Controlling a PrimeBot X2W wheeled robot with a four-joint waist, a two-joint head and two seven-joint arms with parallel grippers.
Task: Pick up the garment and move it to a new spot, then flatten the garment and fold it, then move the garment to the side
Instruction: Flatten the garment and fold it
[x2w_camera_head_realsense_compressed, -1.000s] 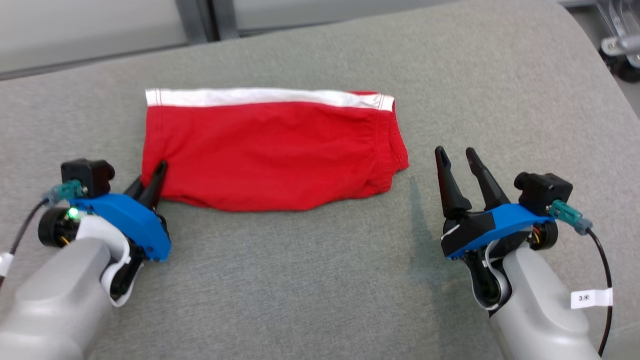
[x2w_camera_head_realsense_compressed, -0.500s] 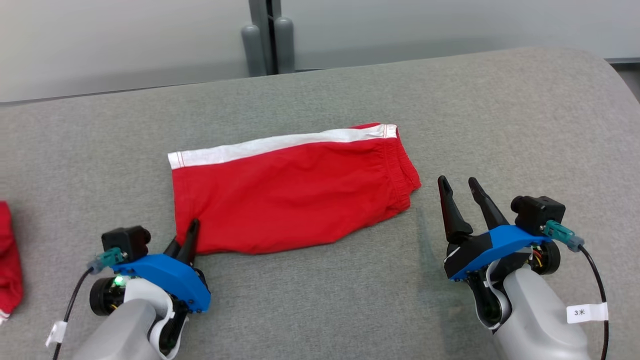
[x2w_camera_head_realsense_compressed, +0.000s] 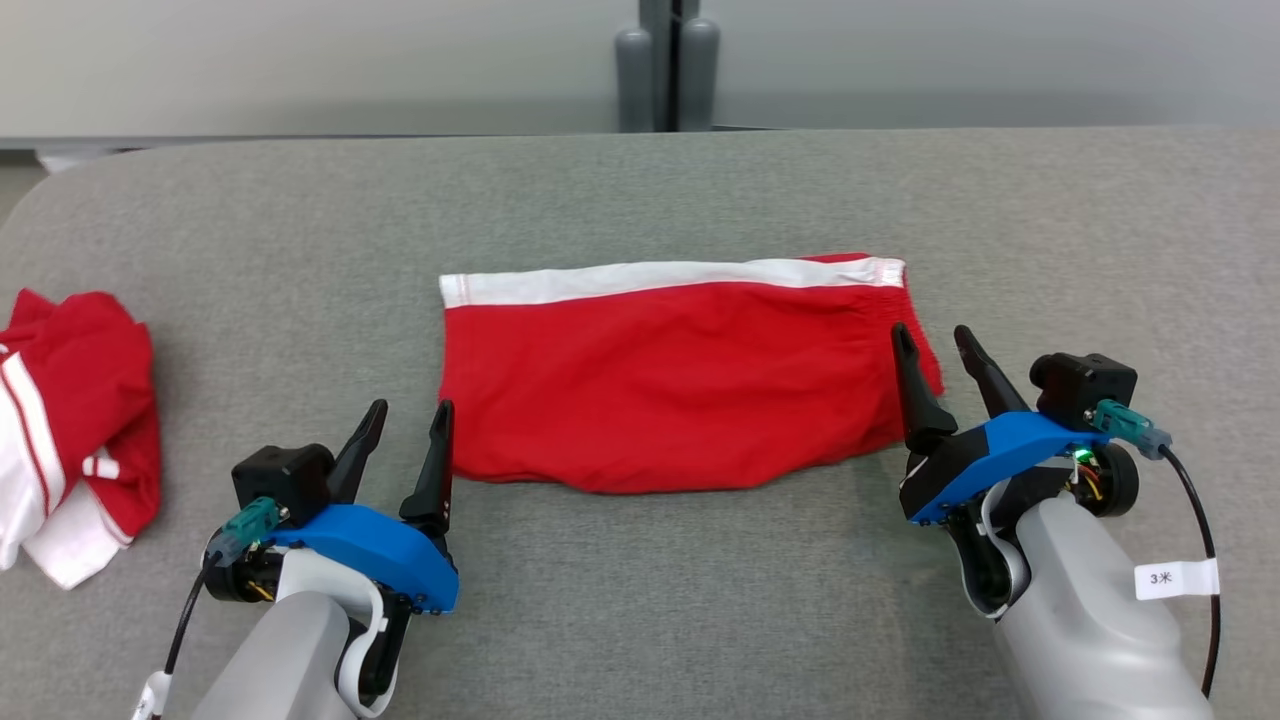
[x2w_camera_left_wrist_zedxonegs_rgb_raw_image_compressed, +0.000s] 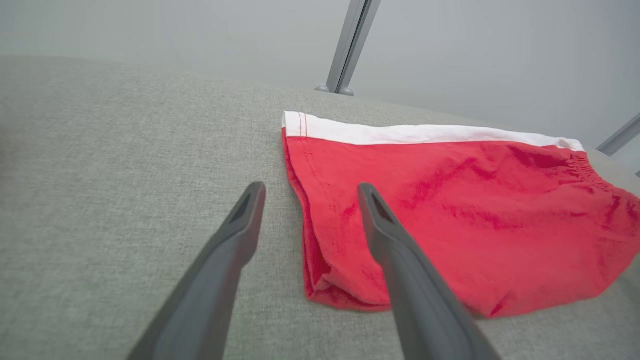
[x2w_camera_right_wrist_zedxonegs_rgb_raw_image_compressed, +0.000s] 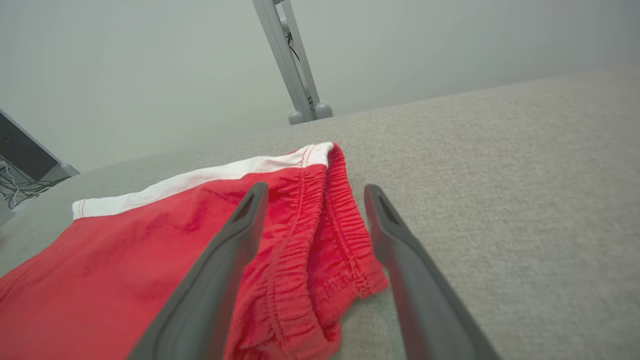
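Red shorts (x2w_camera_head_realsense_compressed: 680, 390), folded flat with a white band along the 12 o'clock edge, are seen lying at the middle of a grey padded surface (x2w_camera_head_realsense_compressed: 640, 200) in the head view. The left gripper (x2w_camera_head_realsense_compressed: 411, 407) is placed at 7 o'clock from the shorts, its fingers spread and nothing held, with the inner finger just beside the near left corner. The right gripper (x2w_camera_head_realsense_compressed: 932, 330) is set at 3 o'clock, fingers likewise spread, straddling the gathered right edge. A crumpled red-and-white garment (x2w_camera_head_realsense_compressed: 80, 400) is seen well apart at 9 o'clock.

In the left wrist view, the left gripper (x2w_camera_left_wrist_zedxonegs_rgb_raw_image_compressed: 311, 187) is shown spread wide, one finger over bare grey cloth, the other over the corner of the shorts (x2w_camera_left_wrist_zedxonegs_rgb_raw_image_compressed: 450, 210); contact cannot be told.

In the right wrist view, the right gripper (x2w_camera_right_wrist_zedxonegs_rgb_raw_image_compressed: 316, 187) is shown parted, the elastic edge of the shorts (x2w_camera_right_wrist_zedxonegs_rgb_raw_image_compressed: 125, 260) lying between the fingers, nothing pinched.
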